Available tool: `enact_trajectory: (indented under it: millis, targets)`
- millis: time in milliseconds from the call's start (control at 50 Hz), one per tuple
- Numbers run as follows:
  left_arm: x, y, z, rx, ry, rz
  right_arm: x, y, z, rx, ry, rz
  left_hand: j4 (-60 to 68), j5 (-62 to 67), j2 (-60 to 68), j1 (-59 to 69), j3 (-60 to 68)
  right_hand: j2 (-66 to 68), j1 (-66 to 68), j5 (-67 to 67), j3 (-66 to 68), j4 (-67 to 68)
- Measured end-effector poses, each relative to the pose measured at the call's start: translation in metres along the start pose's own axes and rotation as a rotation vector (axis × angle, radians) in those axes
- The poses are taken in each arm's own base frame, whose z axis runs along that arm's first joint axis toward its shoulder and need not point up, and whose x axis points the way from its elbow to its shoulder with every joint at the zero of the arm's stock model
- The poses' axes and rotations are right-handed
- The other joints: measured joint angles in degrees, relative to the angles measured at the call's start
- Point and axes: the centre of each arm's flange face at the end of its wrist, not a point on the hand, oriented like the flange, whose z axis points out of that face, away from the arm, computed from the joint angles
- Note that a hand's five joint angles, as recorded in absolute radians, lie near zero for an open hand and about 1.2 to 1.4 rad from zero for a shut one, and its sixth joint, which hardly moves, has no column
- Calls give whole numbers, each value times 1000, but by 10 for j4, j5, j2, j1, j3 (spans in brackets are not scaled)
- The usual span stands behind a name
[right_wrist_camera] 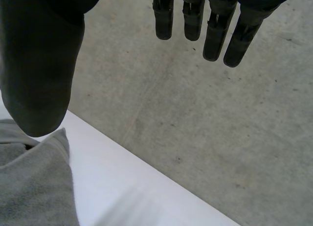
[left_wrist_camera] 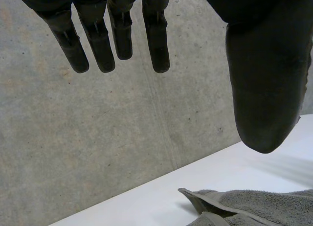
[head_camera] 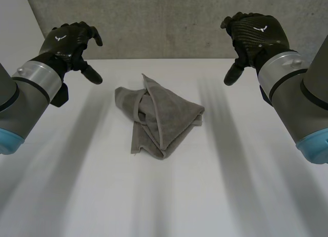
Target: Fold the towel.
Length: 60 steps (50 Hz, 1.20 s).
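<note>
The left arm [head_camera: 23,98] and right arm [head_camera: 300,101] come in from either side, wrists raised. The left hand [head_camera: 69,42] is empty, its fingers [left_wrist_camera: 100,45] relaxed and its thumb [left_wrist_camera: 264,89] spread apart. The right hand [head_camera: 254,34] mirrors it, fingers [right_wrist_camera: 215,35] loose.

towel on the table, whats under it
The crumpled grey towel lies directly on the white table, with bare tabletop showing all round it. Its folds overlap in a heap, so the lower layers and the patch of table beneath are hidden.

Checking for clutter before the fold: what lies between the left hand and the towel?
Nothing but bare table lies between the left hand and the towel, as the head view shows. The hand is open and apart from the cloth.
</note>
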Motion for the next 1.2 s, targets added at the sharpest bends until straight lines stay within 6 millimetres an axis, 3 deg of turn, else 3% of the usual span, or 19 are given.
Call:
enact_trajectory:
  millis: [280,460,640,800,920,1080,1200]
  targets:
    - [0,0,0,0,1,2,9,3,3,-19,82,-2,-15,-15,-17,-13,0,0,0,0,0,0]
    - [1,14,3,-27,12,6,-6,9,4,-28,-39,-11,-24,-25,-27,-25,0,0,0,0,0,0]
    - [-1,57,16,-113,21,15,-38,42,11,-101,-325,-38,-27,-26,-29,-25,0,0,0,0,0,0]
    - [-1,105,29,-178,59,105,-59,98,23,-193,-467,-162,-28,-28,-29,-25,0,0,0,0,0,0]
    - [11,144,40,-213,165,190,-90,140,27,-229,-544,-250,-28,-28,-29,-25,0,0,1,1,0,0]
    - [29,177,53,-221,262,266,-129,166,30,-175,-597,-275,-28,-28,-29,-25,0,30,39,50,37,35]
    - [37,193,62,-211,290,316,-149,172,29,-116,-615,-285,-28,-22,-29,-25,0,82,95,105,91,87]
